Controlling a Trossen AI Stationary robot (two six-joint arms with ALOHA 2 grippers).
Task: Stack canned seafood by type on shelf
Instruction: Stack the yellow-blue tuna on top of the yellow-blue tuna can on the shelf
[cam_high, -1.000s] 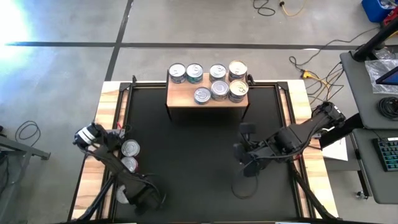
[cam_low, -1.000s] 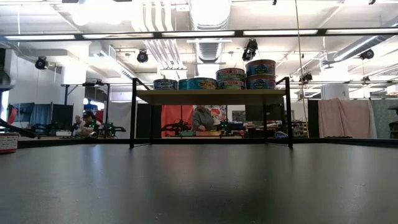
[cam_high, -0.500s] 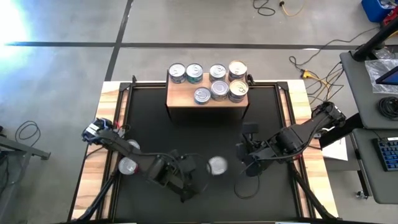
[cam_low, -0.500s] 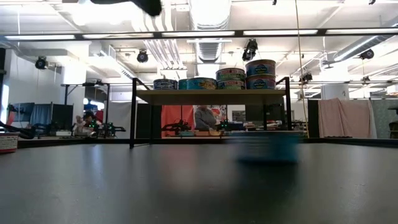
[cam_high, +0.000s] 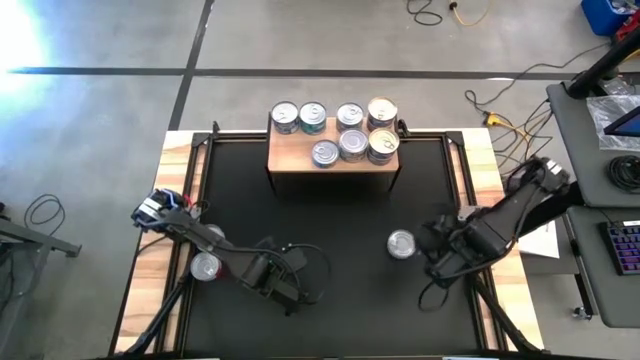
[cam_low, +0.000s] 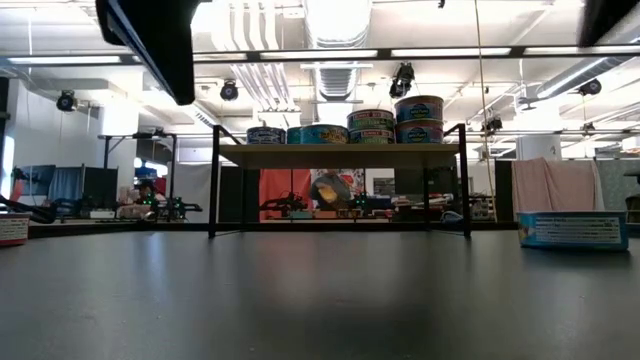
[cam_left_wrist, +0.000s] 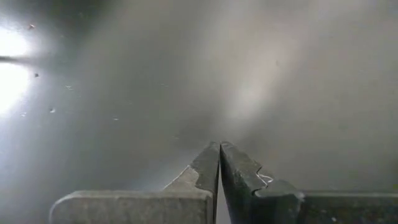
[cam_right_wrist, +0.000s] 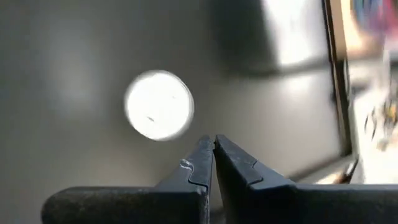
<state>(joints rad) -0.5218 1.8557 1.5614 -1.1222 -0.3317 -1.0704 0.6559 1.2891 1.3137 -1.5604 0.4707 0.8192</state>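
A silver-topped tin (cam_high: 401, 244) has slid across the desk to the clenched, empty right pincer (cam_high: 432, 262), ready for shelving.

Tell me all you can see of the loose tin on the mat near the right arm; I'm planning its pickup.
The tin is short and round, with a shiny silver top and a blue label. It stands upright and alone on the black mat, untouched, just beside the right claw, which is shut.
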